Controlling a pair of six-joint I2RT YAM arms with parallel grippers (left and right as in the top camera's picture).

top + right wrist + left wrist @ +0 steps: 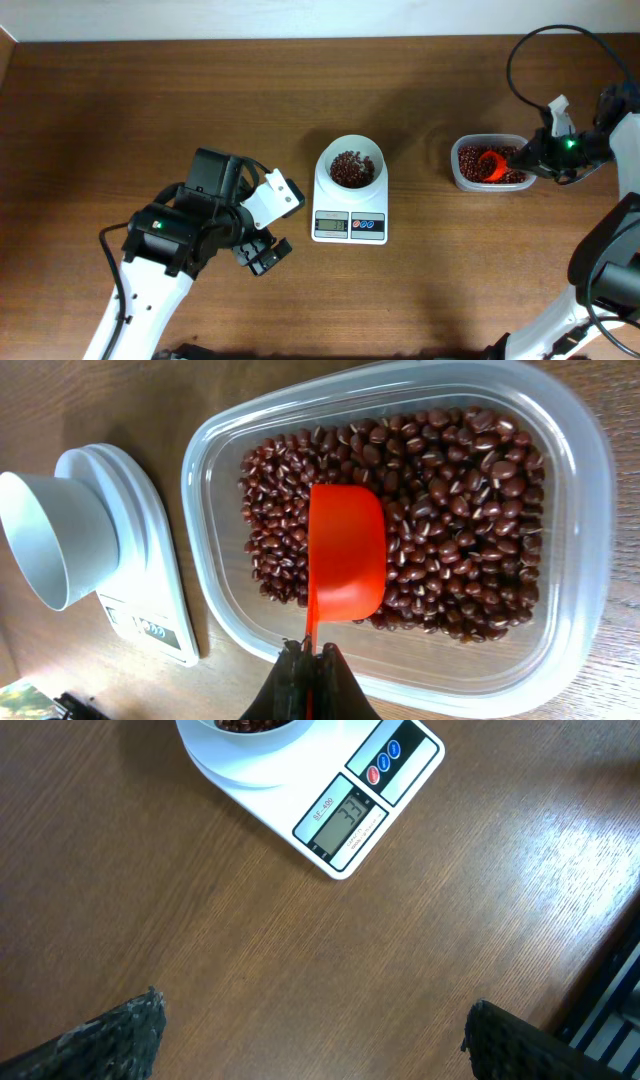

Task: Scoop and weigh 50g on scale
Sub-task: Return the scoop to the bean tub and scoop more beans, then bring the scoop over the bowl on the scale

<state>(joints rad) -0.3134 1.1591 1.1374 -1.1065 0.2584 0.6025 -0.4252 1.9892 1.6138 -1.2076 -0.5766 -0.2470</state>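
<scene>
At the middle of the overhead frame stands one scale with one white bowl on its platform; the beans lie in two lots, a small heap in the bowl and a wider bed in the one clear tub at centre right; one orange scoop rests on the tub's beans; the right pincer, pressed together, pinches the scoop's handle, right of the scale; the left pincer, spread wide and holding nothing, hovers over the table, lower left of the scale; beside the grey display a label seems to read SF-400; the digits seem to read 33.
</scene>
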